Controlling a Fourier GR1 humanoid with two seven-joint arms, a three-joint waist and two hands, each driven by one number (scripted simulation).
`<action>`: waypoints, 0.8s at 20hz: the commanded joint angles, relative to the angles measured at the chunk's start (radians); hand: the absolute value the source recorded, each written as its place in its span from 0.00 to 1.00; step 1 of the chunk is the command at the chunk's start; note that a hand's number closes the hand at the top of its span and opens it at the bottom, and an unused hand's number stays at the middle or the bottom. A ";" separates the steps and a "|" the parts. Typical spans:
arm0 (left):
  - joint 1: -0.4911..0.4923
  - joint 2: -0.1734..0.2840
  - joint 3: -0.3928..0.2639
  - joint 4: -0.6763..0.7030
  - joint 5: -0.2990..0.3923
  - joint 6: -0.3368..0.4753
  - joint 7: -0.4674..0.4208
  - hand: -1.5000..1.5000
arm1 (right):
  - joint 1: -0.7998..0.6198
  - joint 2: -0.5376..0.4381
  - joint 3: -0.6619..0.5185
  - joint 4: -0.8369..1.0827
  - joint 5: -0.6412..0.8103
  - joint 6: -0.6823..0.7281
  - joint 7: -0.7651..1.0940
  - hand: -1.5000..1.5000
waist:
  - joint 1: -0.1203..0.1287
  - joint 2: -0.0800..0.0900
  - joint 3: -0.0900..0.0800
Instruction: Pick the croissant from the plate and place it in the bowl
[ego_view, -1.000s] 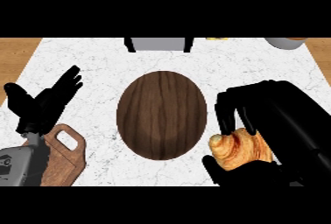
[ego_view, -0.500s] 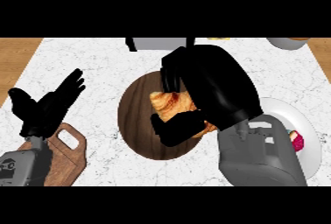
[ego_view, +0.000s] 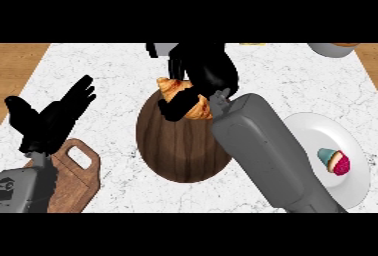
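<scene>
Right hand (ego_view: 203, 70): fingers curled round the croissant (ego_view: 183, 97), above the far rim of the bowl (ego_view: 184, 150).
Croissant: held over the bowl's far edge.
Left hand (ego_view: 52, 120): fingers spread, holding nothing, at the view's left.
Plate (ego_view: 332, 180): white, on the surface (ego_view: 111, 65), right of the bowl.
Cutting board (ego_view: 74, 175): beside the left forearm.

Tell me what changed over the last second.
The right hand, shut on the croissant, lifted it off the white plate and carried it left and away, to the far rim of the wooden bowl. The cupcake stayed on the plate; the left hand stayed open above the cutting board.
</scene>
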 joint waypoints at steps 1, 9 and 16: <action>-0.025 -0.024 -0.019 -0.020 -0.014 0.032 0.039 0.50 | -0.058 0.000 0.009 0.227 -0.074 -0.084 -0.123 1.00 | 0.003 0.000 0.000; -0.007 -0.017 -0.033 0.026 -0.019 -0.022 -0.053 0.50 | -0.094 0.000 0.034 0.508 -0.359 -0.300 -0.193 1.00 | 0.060 0.015 0.000; -0.043 -0.040 -0.062 -0.003 -0.008 -0.019 0.006 0.50 | -0.136 0.000 0.046 0.661 -0.545 -0.466 -0.404 0.00 | 0.080 0.018 0.001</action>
